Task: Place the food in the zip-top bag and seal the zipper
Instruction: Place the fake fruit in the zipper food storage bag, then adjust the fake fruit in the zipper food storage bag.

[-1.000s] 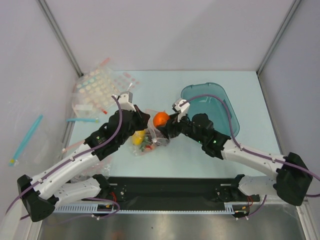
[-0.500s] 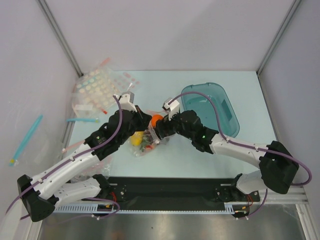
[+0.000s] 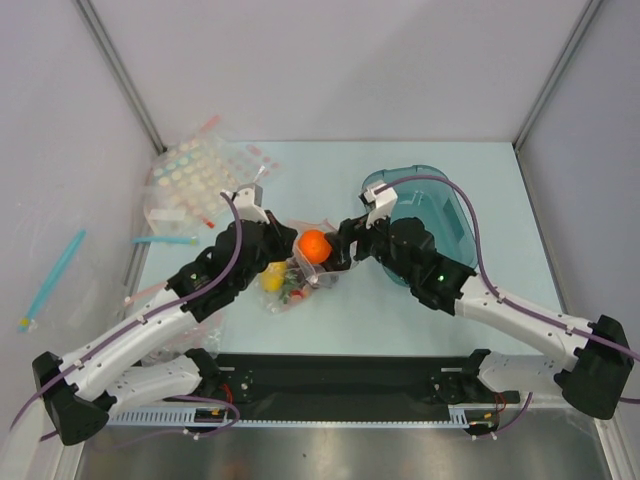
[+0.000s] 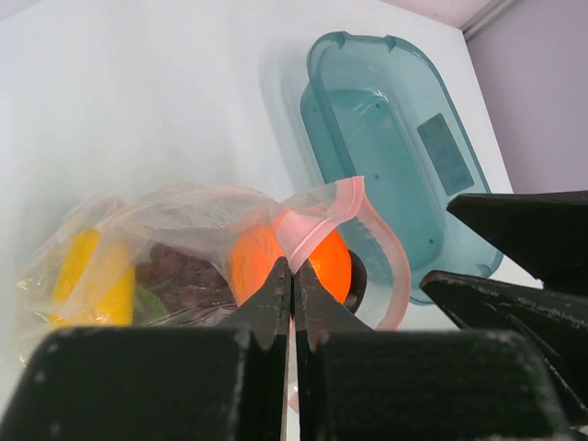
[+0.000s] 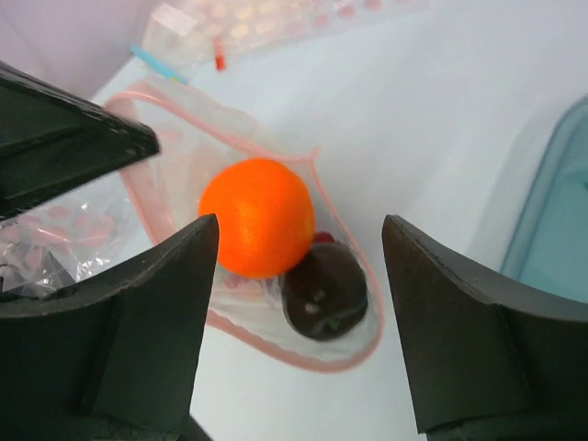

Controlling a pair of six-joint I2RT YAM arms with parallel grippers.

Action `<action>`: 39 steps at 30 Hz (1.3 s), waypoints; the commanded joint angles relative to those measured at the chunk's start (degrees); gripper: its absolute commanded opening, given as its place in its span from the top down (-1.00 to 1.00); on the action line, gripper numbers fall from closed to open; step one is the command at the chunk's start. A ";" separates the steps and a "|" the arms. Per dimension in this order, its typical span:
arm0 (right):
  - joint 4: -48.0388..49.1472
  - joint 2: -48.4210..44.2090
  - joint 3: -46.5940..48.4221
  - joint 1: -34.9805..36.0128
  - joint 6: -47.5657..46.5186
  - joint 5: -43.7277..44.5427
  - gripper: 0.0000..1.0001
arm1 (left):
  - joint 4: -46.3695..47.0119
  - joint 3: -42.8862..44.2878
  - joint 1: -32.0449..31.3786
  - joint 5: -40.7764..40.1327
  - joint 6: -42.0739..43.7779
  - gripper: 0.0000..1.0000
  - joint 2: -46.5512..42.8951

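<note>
The zip-top bag lies mid-table with its pale pink zipper held open. My left gripper is shut on the upper mouth edge and holds it up. The orange sits in the mouth, with the near-black plum beside it. In the left wrist view, the yellow piece and the grapes lie deeper in the bag. My right gripper is open and empty, just above and right of the mouth. In the top view it is right of the orange.
The teal tray stands at the back right, partly under my right arm. Clear bags with pastel dots and a bag with a blue strip lie at the back left. A wall post stands at each back corner.
My right gripper carried the orange into the bag's mouth, let it go and drew back to the right, open. My left gripper has kept its hold on the bag.
</note>
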 commanded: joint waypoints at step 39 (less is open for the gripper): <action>-18.38 1.36 8.18 -3.43 8.99 -2.52 1.00 | -3.84 3.84 0.16 -3.12 -1.62 1.00 -2.56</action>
